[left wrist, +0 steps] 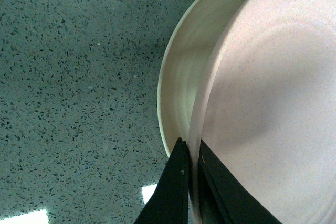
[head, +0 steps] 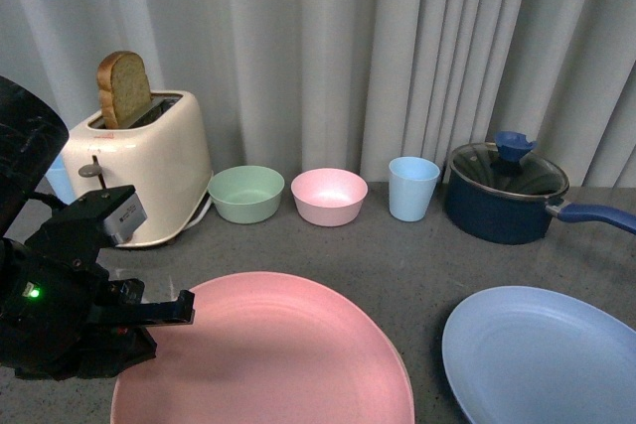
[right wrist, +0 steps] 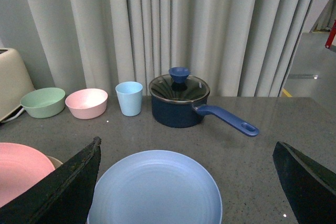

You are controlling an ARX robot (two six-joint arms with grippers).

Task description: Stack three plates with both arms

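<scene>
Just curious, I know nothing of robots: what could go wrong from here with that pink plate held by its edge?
The left hand pinches only the thin rim of the large round matte pink plate, so the plate might slip or tip. It also seems to overlap the round beige plate beneath it unevenly, so it may land askew when released.

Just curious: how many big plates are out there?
3. The pink plate is front left, its rim pinched by the left gripper; the beige plate lies beneath it; the light blue plate lies front right.
</scene>
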